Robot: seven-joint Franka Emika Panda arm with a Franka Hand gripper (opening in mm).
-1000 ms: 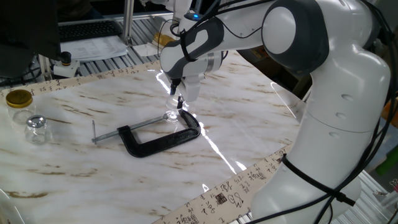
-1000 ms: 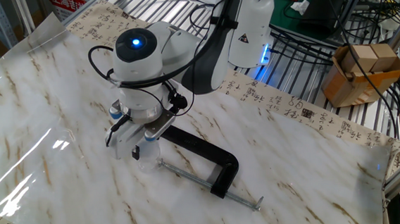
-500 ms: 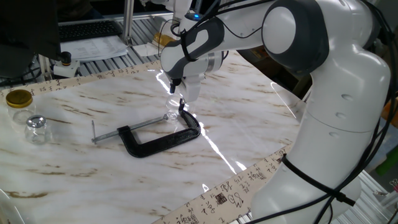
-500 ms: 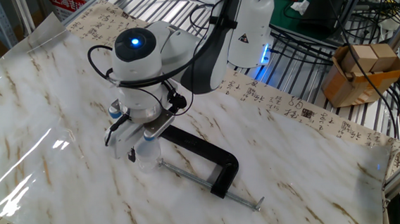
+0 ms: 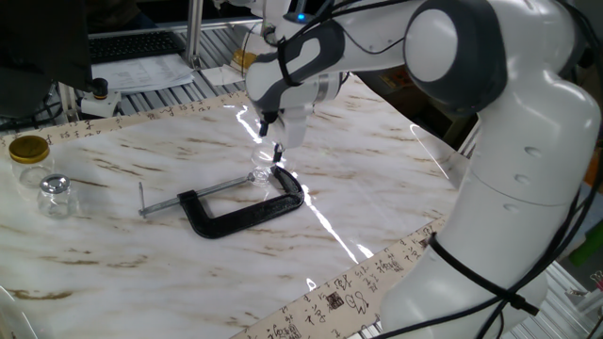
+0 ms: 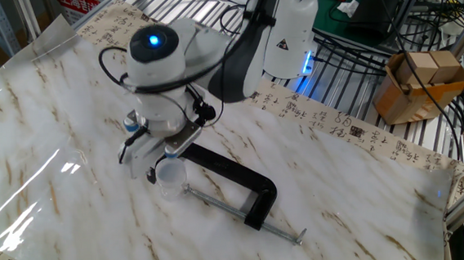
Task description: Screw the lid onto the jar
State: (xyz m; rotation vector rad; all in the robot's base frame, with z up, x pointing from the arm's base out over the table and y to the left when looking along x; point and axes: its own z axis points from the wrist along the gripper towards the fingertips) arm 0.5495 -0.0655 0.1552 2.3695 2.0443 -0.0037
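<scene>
Claw (image 6: 140,158) hangs just above jar (image 6: 170,177), fingers parted, holding nothing. Jar sits on tabletop (image 6: 74,215) touching the C-clamp (image 6: 236,183), at its 9 o'clock end in this view. Lid looks seated on jar; can't tell how tight. Judging: mostly done, tightness unverified.

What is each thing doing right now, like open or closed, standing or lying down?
jar: upright at the clamp's jaw end, its lid looks on.
gripper: just above the jar, fingers apart, holding nothing.
C-clamp: lying flat.
gold-lidded jar: upright, lid on.
knob-top jar: upright, closed.
</scene>
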